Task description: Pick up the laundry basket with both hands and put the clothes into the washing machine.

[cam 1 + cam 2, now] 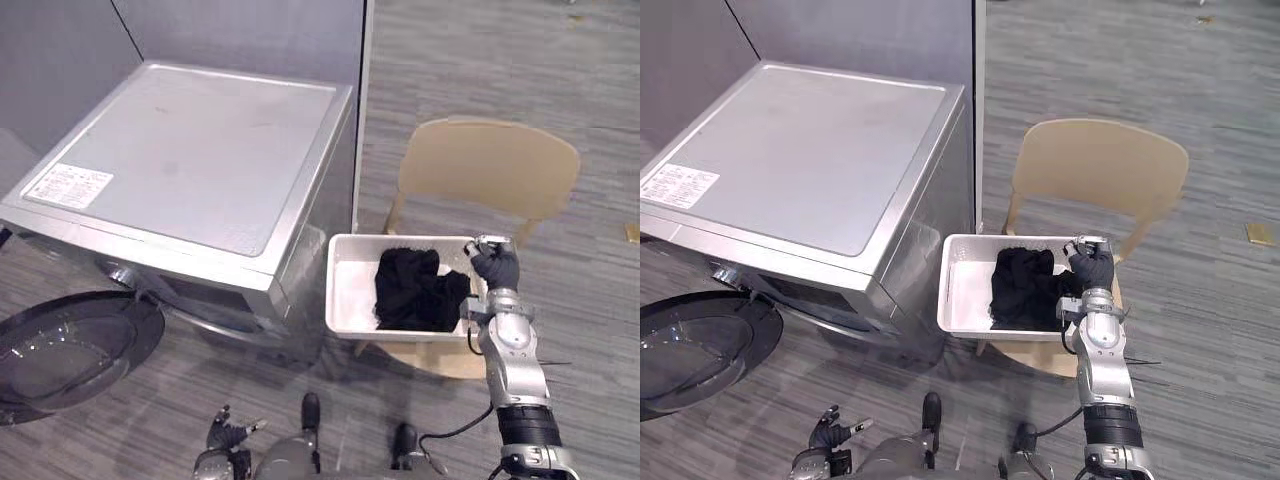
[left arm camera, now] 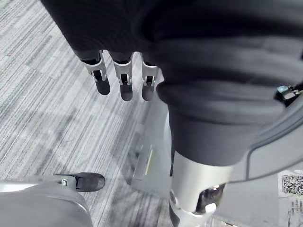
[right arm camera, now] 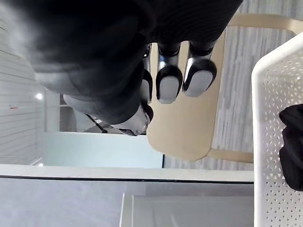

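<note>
Status: laundry basket (image 1: 340, 292) sits on the seat of the wooden chair (image 1: 488, 165), just right of the washing machine (image 1: 190, 150) and not lifted. The basket is white with perforated walls. The black clothes (image 1: 415, 290) are bunched toward its right side, and its left third is bare. My right hand (image 1: 495, 264) is up at the basket's right rim, near the far corner, back of the hand toward the head camera. From the right wrist camera the fingers (image 3: 199, 78) are curled closed and hold nothing. The basket wall (image 3: 274, 142) runs beside them with a gap, so there is no grasp on the rim. I can't tell if any part of the hand touches it. My left hand (image 1: 228, 432) is low at my side over the grey floor (image 1: 560, 60), well away from the basket, fingers (image 2: 125, 82) straight and relaxed, nothing in it. The washer door (image 1: 70, 345) is swung wide open at the front left of the machine, glass facing up. The drum opening itself is hidden below the machine's top edge.
</note>
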